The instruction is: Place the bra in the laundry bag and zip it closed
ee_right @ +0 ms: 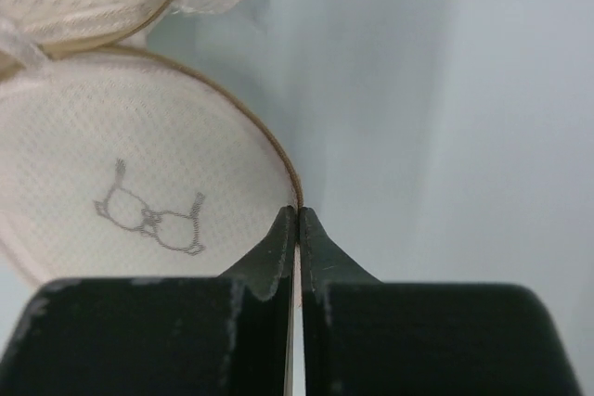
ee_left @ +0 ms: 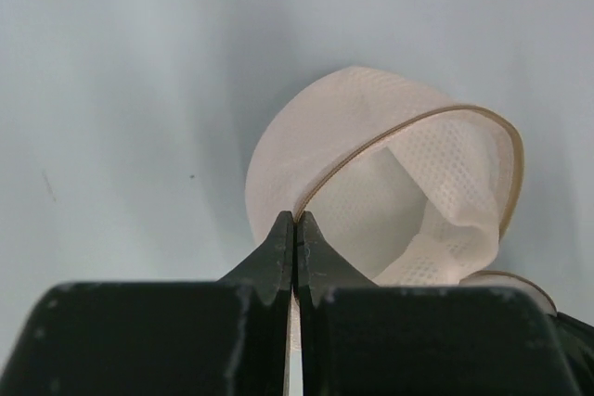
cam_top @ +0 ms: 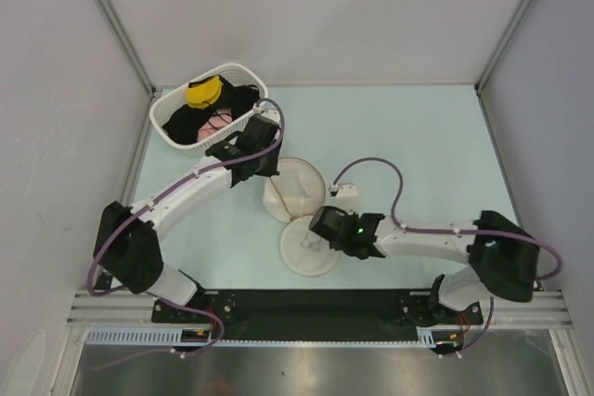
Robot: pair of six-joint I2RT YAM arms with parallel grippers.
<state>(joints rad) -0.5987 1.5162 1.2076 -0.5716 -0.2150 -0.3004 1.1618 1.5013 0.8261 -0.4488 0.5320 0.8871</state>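
Observation:
The cream-white mesh laundry bag lies open on the table, its two halves spread apart. My left gripper is shut on the tan rim of the far half, which stands tilted up and hollow. My right gripper is shut on the rim of the near half, which shows the small dark bra icon. The yellow bra lies in the white basket at the back left, apart from both grippers.
The white slotted basket stands at the back left and also holds black and pink garments. Grey walls close the table on the left, right and back. A black rail runs along the near edge.

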